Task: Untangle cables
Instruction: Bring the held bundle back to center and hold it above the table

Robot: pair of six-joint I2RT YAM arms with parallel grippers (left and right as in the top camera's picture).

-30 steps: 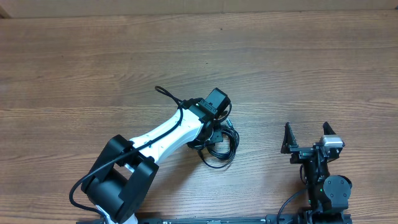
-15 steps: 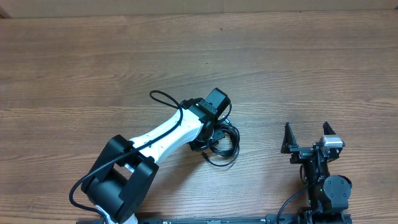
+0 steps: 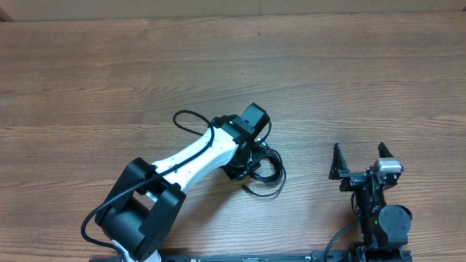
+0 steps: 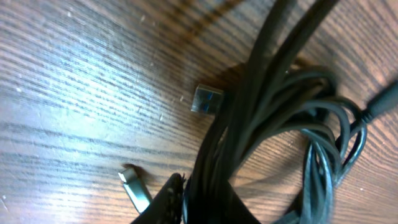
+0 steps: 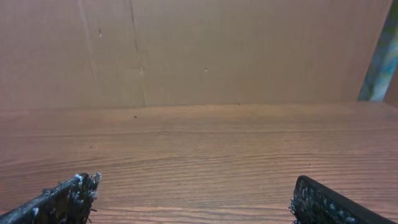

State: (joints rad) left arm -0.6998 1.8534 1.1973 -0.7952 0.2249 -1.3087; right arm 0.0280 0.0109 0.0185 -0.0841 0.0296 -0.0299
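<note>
The cables (image 3: pixel 268 169) are a small black coil on the wooden table near the middle. My left gripper (image 3: pixel 244 161) sits over the coil's left side. In the left wrist view my left gripper (image 4: pixel 198 208) is slightly open around a bundle of black cable strands (image 4: pixel 249 118). Two metal plug ends (image 4: pixel 206 99) lie on the wood beside the strands. A loose cable loop (image 3: pixel 188 118) arcs out to the left of the wrist. My right gripper (image 3: pixel 359 161) is open and empty at the right front, and its fingers (image 5: pixel 193 202) frame bare wood.
The wooden table (image 3: pixel 328 80) stretches across the view. A cardboard wall (image 5: pixel 199 50) stands at the far edge in the right wrist view. The left arm's white link (image 3: pixel 182 164) runs from the front left toward the coil.
The coil has shifted a little to the right and spread. The loose cable loop to the left of the left wrist has grown and moved further left. The right arm has not moved.
</note>
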